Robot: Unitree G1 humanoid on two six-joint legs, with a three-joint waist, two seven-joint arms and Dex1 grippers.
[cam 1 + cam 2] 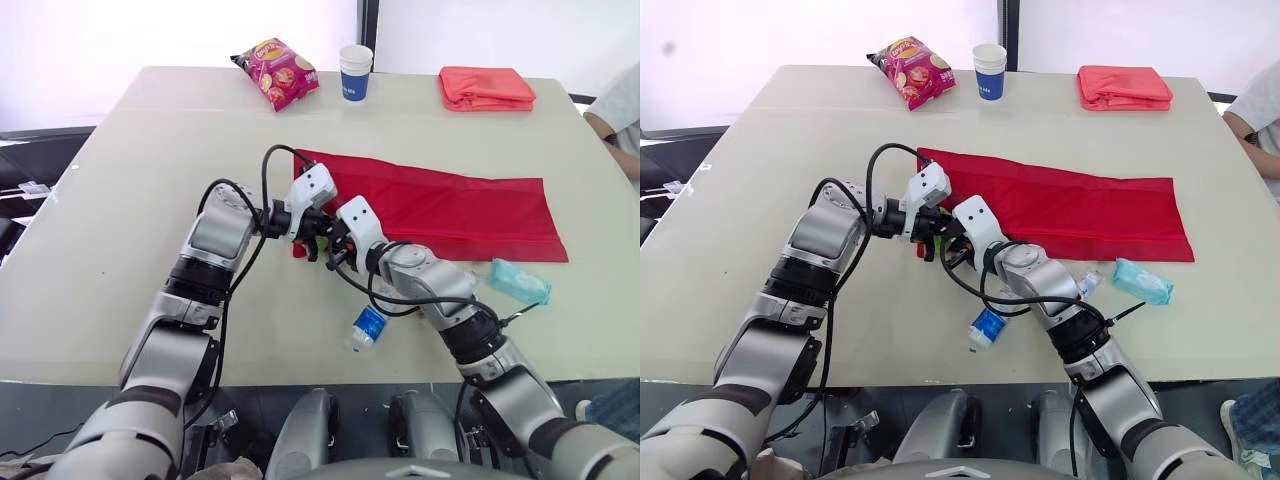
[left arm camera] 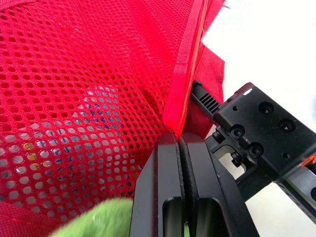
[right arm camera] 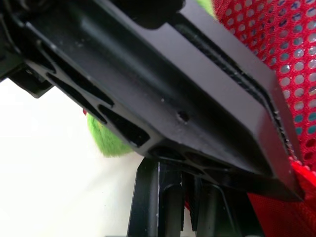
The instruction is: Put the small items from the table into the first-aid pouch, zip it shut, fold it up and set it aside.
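Head view: a red first-aid pouch lies unfolded flat on the table, its long axis running left to right. The left gripper and right gripper meet at its left end, beside a green item. A small bottle and a teal packet lie outside the pouch, near the front edge. At the back stand a snack bag, a paper cup and a folded coral cloth.

Left wrist view: the left gripper is closed tight, pinching the pouch's seam. Pale shapes show dimly through the mesh.

Right wrist view: the left gripper crosses in front. Whether the right gripper holds anything cannot be told.
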